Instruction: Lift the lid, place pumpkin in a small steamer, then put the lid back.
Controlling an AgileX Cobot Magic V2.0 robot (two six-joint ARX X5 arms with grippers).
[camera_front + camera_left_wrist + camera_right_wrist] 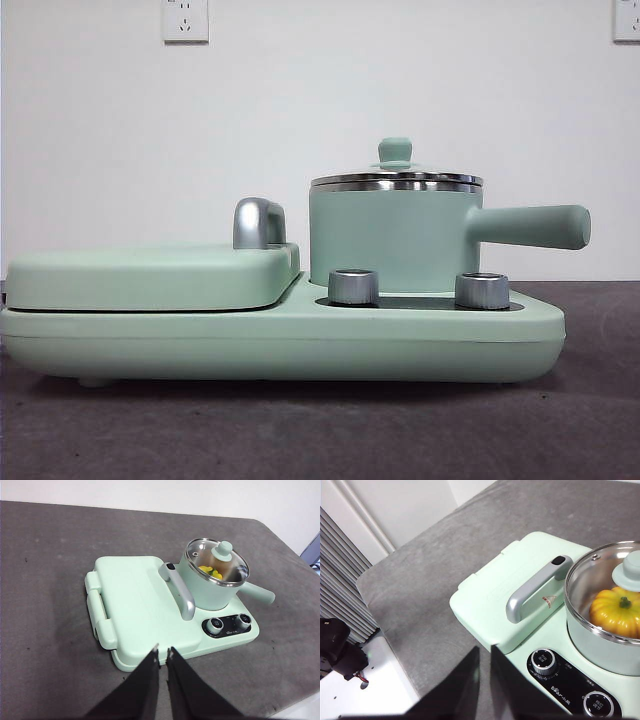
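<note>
Pumpkin (616, 611) sits inside the small steamer (392, 238); through the glass of the lid (217, 561) I see its yellow-orange ribs and green stem in my right wrist view, and a patch of yellow in the left one. The lid rests on the steamer's steel rim, its mint knob upright on top, level as seen from the front. By my judgement all three steps are done: nothing is left but to keep clear.

My left gripper (162, 652) hangs well back from the appliance, above the near edge of the griddle cover (135, 597), jaws pressed almost together with only a thin slit between them and nothing in them. My right gripper (485, 652) is off to the side over the desk (435, 580), near the corner of the base, jaws likewise drawn close with a narrow gap and holding nothing.

Around the steamer: the flat griddle cover with its grey handle (535, 587) beside the pot, two steel dials (353, 286) at the front of the base, and the steamer's long side handle (530, 226) pointing away from the griddle. Nothing lies loose on the desk that I can see, and nothing blocks either arm's way.
</note>
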